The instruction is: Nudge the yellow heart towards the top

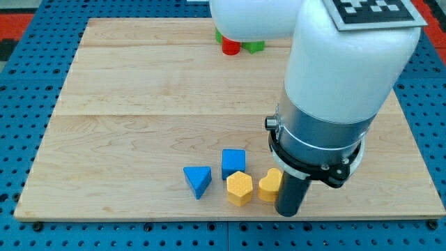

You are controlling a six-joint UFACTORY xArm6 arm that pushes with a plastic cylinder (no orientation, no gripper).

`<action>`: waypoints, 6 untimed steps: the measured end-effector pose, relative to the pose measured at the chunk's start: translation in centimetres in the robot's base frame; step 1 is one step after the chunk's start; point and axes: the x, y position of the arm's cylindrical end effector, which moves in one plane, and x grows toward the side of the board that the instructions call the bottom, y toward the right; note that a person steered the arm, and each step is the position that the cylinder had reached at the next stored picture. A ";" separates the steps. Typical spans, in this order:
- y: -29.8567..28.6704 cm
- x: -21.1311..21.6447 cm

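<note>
The yellow heart [270, 185] lies near the view's bottom edge of the wooden board [139, 104], right of centre. My tip [288, 211] is at the end of the dark rod, just below and to the right of the heart, touching or nearly touching it. A yellow hexagon [239, 187] sits directly left of the heart. A blue cube [233, 163] stands just above the hexagon. A blue triangle [198, 180] lies further left. The arm's large white body hides the board's right part.
A red block [231, 47] and a green block [254, 47] sit at the view's top edge, partly hidden under the white arm. The board's bottom edge runs just below my tip. Blue pegboard surrounds the board.
</note>
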 end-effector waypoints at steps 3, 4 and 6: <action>0.0 -0.6; 0.0 -0.9; 0.0 -2.0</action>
